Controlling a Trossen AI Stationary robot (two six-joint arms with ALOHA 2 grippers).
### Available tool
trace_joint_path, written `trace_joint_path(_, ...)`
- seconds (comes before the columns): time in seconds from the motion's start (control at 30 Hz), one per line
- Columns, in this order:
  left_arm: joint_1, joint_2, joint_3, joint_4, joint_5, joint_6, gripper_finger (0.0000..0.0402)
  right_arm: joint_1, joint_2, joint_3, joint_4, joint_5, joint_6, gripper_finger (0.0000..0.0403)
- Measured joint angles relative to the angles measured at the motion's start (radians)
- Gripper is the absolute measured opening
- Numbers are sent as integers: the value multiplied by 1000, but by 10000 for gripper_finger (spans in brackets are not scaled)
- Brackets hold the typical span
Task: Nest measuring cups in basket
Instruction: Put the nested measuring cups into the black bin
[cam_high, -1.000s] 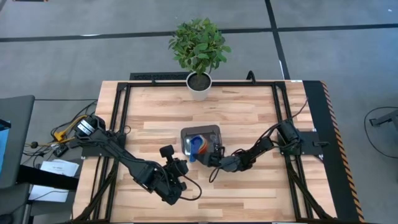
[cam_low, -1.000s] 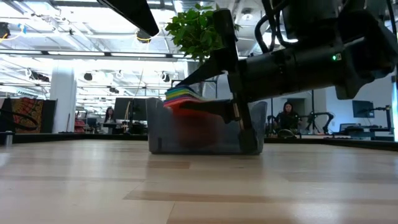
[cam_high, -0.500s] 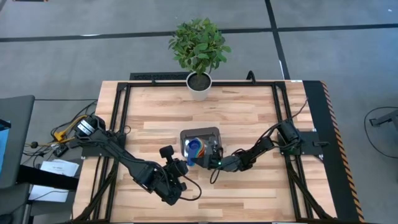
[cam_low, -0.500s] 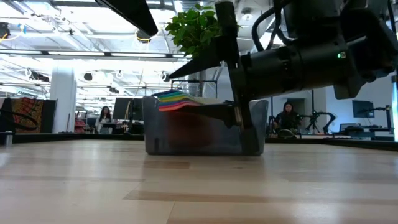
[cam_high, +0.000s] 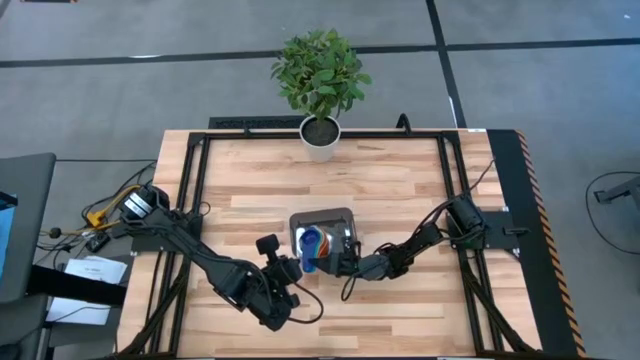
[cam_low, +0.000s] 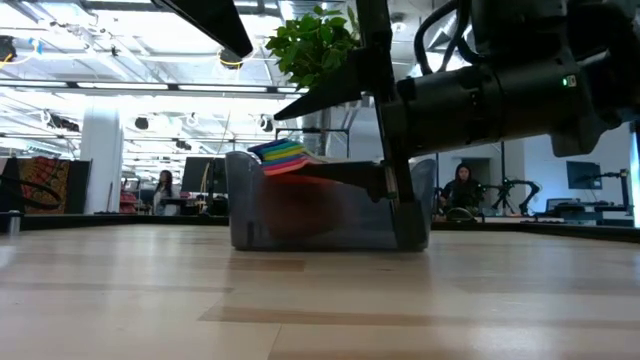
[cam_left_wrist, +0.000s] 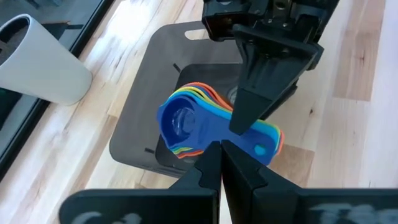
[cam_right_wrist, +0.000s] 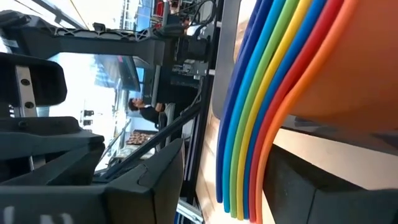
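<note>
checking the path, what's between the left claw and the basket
Only bare wooden table: in the high view the left claw waits just short of the basket, nothing between.

Right gripper and stacked cups fill the basket; bare table upper right.

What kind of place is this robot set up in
Likely a robotics lab in an open-plan office: behind the table the low view shows ceiling strip lights, rows of monitors and a seated person.
</note>
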Motion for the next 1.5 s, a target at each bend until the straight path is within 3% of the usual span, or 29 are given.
trace_joint_path(0.23,0,0,0,0,0,-1,0,1,0,0,-2,-56,26,225)
trace_joint_path(0.57,0,0,0,-16,10,-8,0,35,-6,-32,-21,-80,109,191)
trace_joint_path(0.9,0,0,0,-18,9,-3,0,62,-158,-183,-40,-23,102,176)
trace_joint_path(1.23,1,0,0,-16,8,0,0,61,-364,-214,-483,-25,105,176)
trace_joint_path(1.5,2,0,0,-14,5,12,0,65,-423,-214,-596,-80,91,197)
